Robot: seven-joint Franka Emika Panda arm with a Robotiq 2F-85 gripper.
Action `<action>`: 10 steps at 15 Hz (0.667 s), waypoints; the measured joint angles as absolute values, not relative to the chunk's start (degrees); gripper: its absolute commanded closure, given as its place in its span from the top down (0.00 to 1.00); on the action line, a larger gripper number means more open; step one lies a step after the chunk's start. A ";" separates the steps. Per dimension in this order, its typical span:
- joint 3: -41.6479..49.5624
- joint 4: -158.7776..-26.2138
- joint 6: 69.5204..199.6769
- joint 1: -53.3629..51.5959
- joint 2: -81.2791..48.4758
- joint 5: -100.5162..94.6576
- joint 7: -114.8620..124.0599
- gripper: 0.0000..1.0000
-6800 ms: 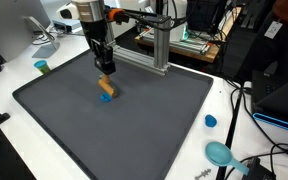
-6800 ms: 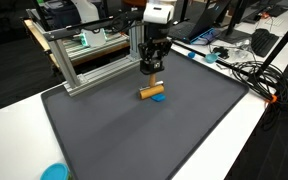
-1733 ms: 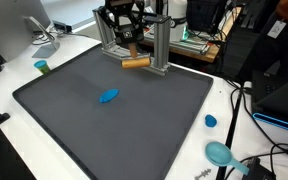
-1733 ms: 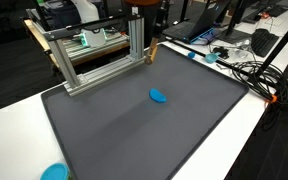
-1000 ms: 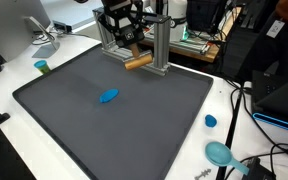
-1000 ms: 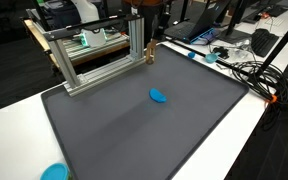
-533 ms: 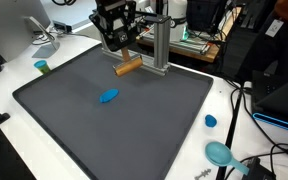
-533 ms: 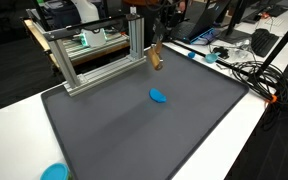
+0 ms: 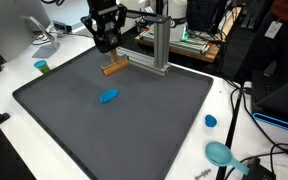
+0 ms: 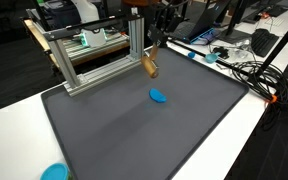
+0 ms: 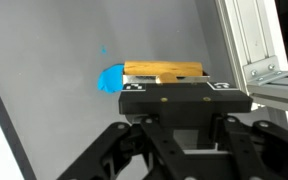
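My gripper (image 9: 112,58) is shut on the handle of a wooden roller (image 9: 115,67) and holds it level in the air above the far part of the dark grey mat (image 9: 154,125). Both show in an exterior view, the gripper (image 10: 148,58) just in front of the aluminium frame with the roller (image 10: 149,67) in it. A small blue piece (image 9: 108,97) lies alone on the mat, nearer the middle, apart from the roller; it also shows in an exterior view (image 10: 158,96). In the wrist view the roller (image 11: 162,70) sits beyond the fingertips of the gripper (image 11: 164,80), with the blue piece (image 11: 111,79) beyond its left end.
An aluminium frame (image 9: 160,45) stands on the mat's far edge, close behind the gripper; it also shows in an exterior view (image 10: 84,62). A green cylinder (image 9: 42,67), a blue cap (image 9: 211,121) and a teal object (image 9: 220,153) lie off the mat. Cables (image 10: 249,70) run along one side.
The gripper lifted the wooden roller away from the blue piece and carried it back by the frame. In the last second it has moved sideways over the mat with it.
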State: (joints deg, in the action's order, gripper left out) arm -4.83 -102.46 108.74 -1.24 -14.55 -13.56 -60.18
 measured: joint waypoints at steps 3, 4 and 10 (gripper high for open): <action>-4.91 -102.43 110.40 -1.07 -14.83 -12.47 -62.34 0.22; -4.95 -102.25 111.48 -0.80 -14.85 -10.83 -64.36 0.22; -4.92 -100.39 113.12 3.74 -14.89 1.50 -84.96 0.22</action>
